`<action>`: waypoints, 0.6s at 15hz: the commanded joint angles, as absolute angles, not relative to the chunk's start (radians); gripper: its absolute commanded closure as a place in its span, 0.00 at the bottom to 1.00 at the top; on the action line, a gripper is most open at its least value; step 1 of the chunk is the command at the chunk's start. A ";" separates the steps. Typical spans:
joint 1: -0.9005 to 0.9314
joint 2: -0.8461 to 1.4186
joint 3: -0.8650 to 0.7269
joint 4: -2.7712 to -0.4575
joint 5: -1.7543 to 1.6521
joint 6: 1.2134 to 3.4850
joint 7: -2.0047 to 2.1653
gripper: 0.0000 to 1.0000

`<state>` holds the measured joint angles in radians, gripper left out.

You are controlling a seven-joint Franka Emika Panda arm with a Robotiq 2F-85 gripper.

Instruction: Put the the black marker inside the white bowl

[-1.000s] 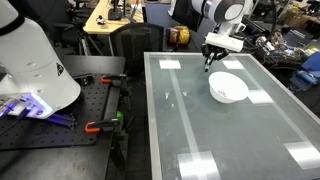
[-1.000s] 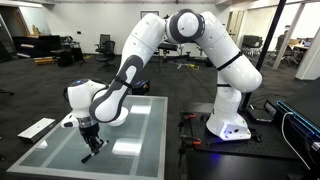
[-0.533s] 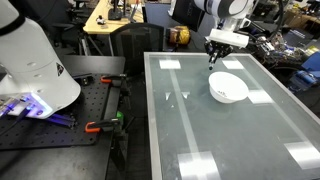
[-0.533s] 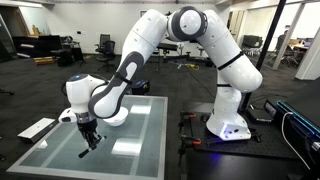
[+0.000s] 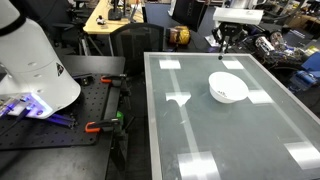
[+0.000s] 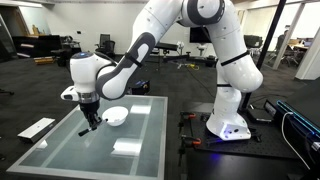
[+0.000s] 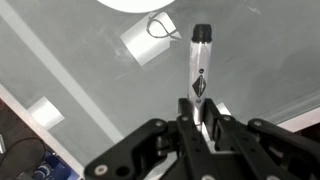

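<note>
My gripper [image 7: 200,122] is shut on the black marker [image 7: 198,65], a thin stick with a dark tip that points away from the jaws. The white bowl [image 5: 228,87] stands empty on the glass table [image 5: 200,135] and just shows at the wrist view's top edge [image 7: 140,3]. In both exterior views the gripper [image 5: 224,38] [image 6: 90,120] hangs in the air above the table, beside and higher than the bowl [image 6: 117,116]. The marker [image 6: 87,128] lies crosswise between the fingertips.
The table [image 6: 60,152] reflects ceiling lights. A black side bench with clamps [image 5: 100,100] and my white base [image 5: 30,65] stand beside it. Desks, chairs and lab clutter fill the room beyond the far edge.
The gripper has risen with the marker and moved toward the table's far side. The bowl still shows.
</note>
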<state>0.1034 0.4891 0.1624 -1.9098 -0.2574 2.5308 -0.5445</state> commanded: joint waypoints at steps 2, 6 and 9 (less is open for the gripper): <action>0.115 0.319 0.118 -2.087 -0.309 2.547 -0.408 0.95; 0.111 0.239 0.088 -2.188 -0.332 2.543 -0.305 0.95; 0.107 0.210 0.062 -2.244 -0.347 2.545 -0.228 0.95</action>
